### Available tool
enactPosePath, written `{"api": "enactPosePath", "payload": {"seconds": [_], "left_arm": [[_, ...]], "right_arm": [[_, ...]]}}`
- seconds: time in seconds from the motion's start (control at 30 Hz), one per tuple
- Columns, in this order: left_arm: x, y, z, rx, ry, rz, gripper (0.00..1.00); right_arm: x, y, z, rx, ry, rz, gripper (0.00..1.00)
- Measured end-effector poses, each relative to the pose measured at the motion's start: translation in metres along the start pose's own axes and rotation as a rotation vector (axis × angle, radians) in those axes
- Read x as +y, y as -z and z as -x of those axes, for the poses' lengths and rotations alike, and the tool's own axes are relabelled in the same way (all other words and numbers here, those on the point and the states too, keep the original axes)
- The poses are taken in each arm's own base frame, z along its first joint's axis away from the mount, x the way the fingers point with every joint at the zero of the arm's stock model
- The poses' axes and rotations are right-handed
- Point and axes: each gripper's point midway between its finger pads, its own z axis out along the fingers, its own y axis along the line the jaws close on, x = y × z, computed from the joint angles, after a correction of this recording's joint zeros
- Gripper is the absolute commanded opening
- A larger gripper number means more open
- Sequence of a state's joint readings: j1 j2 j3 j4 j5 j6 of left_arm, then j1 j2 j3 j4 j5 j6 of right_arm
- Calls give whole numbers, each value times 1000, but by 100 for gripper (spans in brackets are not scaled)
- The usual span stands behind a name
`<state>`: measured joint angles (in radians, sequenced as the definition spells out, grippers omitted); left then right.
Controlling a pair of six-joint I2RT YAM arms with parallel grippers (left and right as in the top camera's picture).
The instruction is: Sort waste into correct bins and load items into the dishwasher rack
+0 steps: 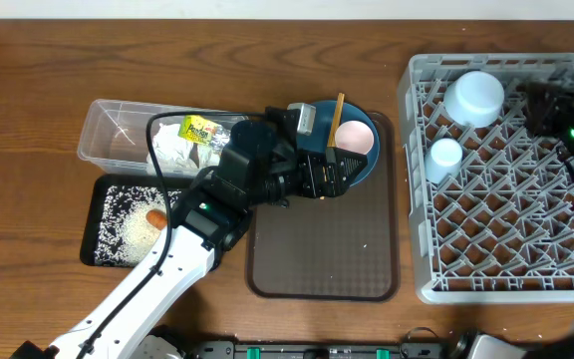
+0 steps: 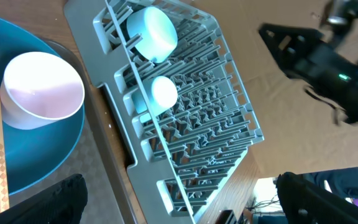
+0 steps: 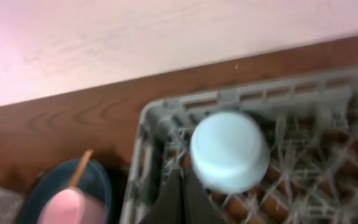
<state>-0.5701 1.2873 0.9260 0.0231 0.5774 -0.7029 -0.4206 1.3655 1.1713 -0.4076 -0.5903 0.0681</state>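
Left of the brown tray (image 1: 322, 249), on its near side, the black tray (image 1: 88, 239) holds the rice (image 1: 123, 227) and the carrot (image 1: 154, 216). My left gripper (image 2: 179, 183) hangs over the brown tray's far end, jaws spread wide, above the left side of the plate (image 1: 367, 165) that lies there. The pink cup (image 1: 355, 138) sits mouth up on the plate. The chopsticks (image 1: 339, 118) lie across the plate just beside the cup, on the side away from the rack (image 1: 506, 224).

Left of the brown tray's far end is the clear tub (image 1: 113, 135), with the napkin (image 1: 172, 152) and the snack packet (image 1: 199, 129) inside. The rack stands on the worktop (image 1: 267, 50) right of the brown tray. In its far corner nearest the tray the bowl (image 1: 474, 97) rests upside down. The blue cup (image 1: 445, 155) sits just nearer, also upside down. My right gripper (image 3: 180, 186) hovers over the rack's far part, on the bowl's side away from the tray, jaws pressed together.
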Motion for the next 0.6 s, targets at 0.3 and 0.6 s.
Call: {"api": "enactPosePath", "payload": {"seconds": [0.3,0.6], "left_arm": [[0,0,0,0,0,0,100],[0,0,0,0,0,0,100]], "right_arm": [[19,40,-66,243,-247,-49,2],[36,57,-110,423,-335,-48,3]]}}
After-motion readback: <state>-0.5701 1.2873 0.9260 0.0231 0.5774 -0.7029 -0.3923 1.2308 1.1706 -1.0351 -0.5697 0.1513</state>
